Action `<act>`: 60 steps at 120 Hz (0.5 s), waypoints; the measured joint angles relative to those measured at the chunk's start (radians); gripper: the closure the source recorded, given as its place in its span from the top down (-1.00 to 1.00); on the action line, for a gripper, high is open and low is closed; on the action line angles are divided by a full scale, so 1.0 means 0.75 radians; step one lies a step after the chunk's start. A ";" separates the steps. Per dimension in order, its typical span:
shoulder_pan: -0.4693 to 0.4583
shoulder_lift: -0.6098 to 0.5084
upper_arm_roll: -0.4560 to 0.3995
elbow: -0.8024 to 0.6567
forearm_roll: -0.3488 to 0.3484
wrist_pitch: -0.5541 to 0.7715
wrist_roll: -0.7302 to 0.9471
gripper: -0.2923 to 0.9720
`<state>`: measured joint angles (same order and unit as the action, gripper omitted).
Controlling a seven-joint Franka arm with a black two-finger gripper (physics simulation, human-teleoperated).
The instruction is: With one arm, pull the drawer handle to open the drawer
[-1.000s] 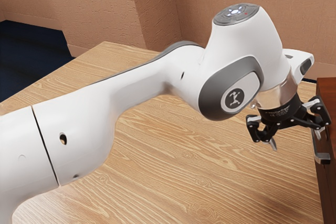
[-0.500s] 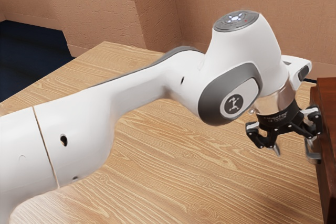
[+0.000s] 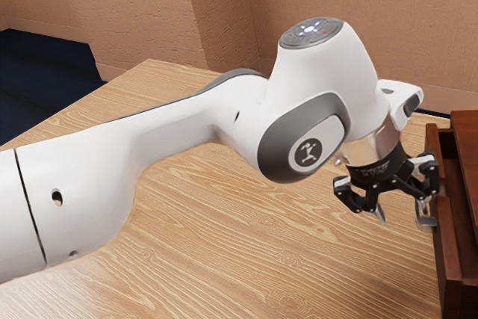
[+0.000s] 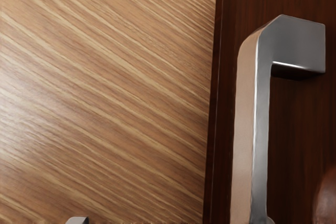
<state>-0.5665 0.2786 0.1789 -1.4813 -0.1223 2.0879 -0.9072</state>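
Wood-grain table (image 3: 224, 252), tan walls. Dark drawer (image 3: 442, 199) at the exterior view's right, slightly out. Gripper (image 3: 402, 213) spread, steel handle (image 4: 252, 129) between its fingers, unclamped. Step, we judge: pulling. Next we need a straight, hooked draw.

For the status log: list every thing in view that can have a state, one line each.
drawer: partly open, its front drawn out toward the arm
handle: level along the drawer front, close by one finger of the tool
tool: open, fingers spread wide, at the handle
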 joint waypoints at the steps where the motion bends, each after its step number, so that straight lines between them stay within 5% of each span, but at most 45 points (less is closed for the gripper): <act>1: 0.000 -0.002 0.000 -0.002 0.000 0.000 0.000 0.02; 60: -0.010 -0.081 0.000 -0.110 0.036 0.009 -0.022 0.01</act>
<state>-0.5739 0.2180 0.1787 -1.5638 -0.0955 2.0947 -0.9239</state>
